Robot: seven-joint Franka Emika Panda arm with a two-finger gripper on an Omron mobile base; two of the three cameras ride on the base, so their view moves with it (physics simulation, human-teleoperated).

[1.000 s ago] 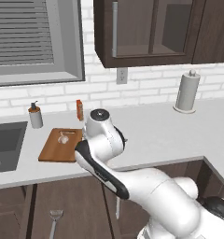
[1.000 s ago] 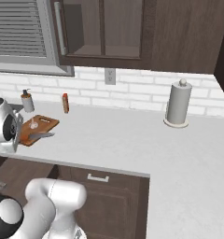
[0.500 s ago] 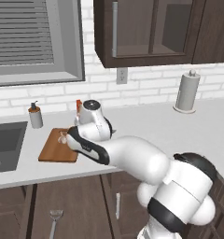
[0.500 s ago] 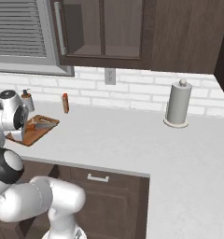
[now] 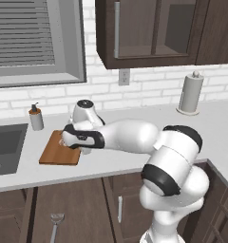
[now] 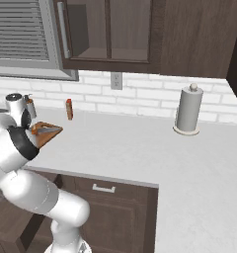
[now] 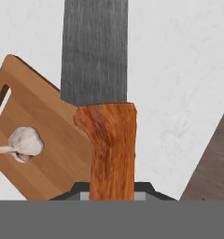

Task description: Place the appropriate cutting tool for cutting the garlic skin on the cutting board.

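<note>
While hand (image 7: 112,193) grips one knife (image 7: 104,93), one garlic (image 7: 25,142), one board (image 7: 48,154)

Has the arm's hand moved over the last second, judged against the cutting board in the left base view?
Yes. The hand, holding the knife, has swung left and slightly up, from right of the cutting board to over its right end, near the soap bottle.

Flat rectangular brown wooden cutting board (image 7: 53,140): on the pale table (image 5: 135,118), right of the sink (image 5: 4,147). Small whitish-pink garlic bulb (image 7: 26,142): on the board. Orange-handled, grey-bladed small knife (image 7: 104,116): above the table, beside the board. Upright paper-towel roll (image 5: 191,93): far right, by the wall.
</note>
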